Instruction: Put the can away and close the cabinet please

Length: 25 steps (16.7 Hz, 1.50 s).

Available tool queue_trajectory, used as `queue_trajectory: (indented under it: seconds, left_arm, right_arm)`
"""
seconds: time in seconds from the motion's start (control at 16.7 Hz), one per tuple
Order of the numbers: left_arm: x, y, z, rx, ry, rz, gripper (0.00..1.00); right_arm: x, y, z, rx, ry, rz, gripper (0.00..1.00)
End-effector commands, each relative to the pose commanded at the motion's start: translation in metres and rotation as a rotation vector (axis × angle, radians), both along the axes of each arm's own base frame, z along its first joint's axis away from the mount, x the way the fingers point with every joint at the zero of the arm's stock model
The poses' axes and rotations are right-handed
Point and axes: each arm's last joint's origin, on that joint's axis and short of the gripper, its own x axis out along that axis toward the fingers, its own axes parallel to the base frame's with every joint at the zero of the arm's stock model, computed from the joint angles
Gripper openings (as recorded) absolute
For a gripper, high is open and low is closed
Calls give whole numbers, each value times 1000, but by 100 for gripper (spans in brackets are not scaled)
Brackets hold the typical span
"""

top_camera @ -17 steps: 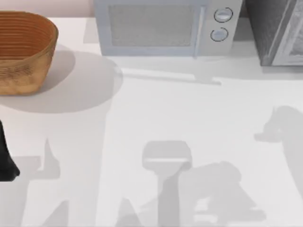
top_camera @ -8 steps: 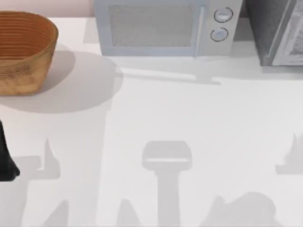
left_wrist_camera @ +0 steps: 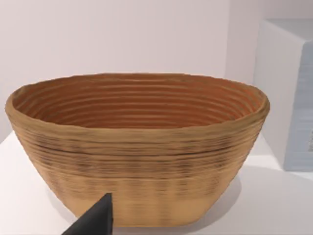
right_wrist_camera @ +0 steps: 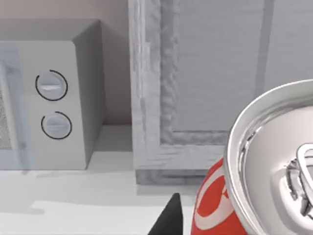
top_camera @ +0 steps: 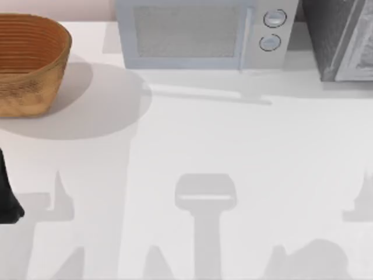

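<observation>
Can (right_wrist_camera: 215, 205) sits close against our right gripper, facing the cabinet (right_wrist_camera: 195, 83); whether either arm's fingers grip, we cannot tell.

Our arms at the worktop

Our left arm (top_camera: 8, 195) sits at the worktop's left edge; a dark fingertip (right_wrist_camera: 168, 218) of our right gripper shows close to its wrist camera.

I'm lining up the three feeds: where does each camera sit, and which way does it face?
Top: above the table, looking down on basket, microwave, cabinet; left arm at the left edge.
Left wrist: faces the basket; a fingertip shows.
Right wrist: faces microwave and cabinet, can close; a fingertip shows.
Top and left wrist share the basket.
</observation>
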Motion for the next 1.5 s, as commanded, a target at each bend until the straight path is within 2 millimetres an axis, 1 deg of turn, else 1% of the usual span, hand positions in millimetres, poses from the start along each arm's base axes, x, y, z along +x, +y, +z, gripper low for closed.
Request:
queue_trajectory:
  seconds: [0.12, 0.24, 0.3, 0.42, 0.54, 0.72, 0.9, 1.08, 1.26, 1.38, 1.5]
  left_arm:
    - [0, 0, 0, 0, 0, 0, 100]
    - [0, 0, 0, 0, 0, 0, 100]
    - [0, 0, 0, 0, 0, 0, 100]
    - [0, 0, 0, 0, 0, 0, 100]
    - [0, 0, 0, 0, 0, 0, 100]
    - [0, 0, 0, 0, 0, 0, 100]
    - [0, 0, 0, 0, 0, 0, 100]
    - [0, 0, 0, 0, 0, 0, 100]
    - [0, 0, 0, 0, 0, 0, 100]
    - [0, 0, 0, 0, 0, 0, 100]
    - [0, 0, 0, 0, 0, 0, 100]
  right_arm:
    - [0, 0, 1, 2, 0, 2, 0]
    - [0, 1, 9, 2, 1, 3, 0]
    - [0, 1, 16, 2, 3, 3, 0]
    - [0, 2, 40, 2, 9, 3, 0]
    - [3, 3, 73, 1, 11, 0, 0]
    - [12, 6, 136, 0, 2, -3, 0]
    - [32, 11, 195, -1, 5, -4, 0]
    - [58, 18, 249, -1, 5, -3, 0]
    - [88, 27, 293, 0, 4, -1, 0]
    - [107, 33, 315, 1, 2, 0, 0]
    - [124, 39, 332, 2, -3, 1, 0]
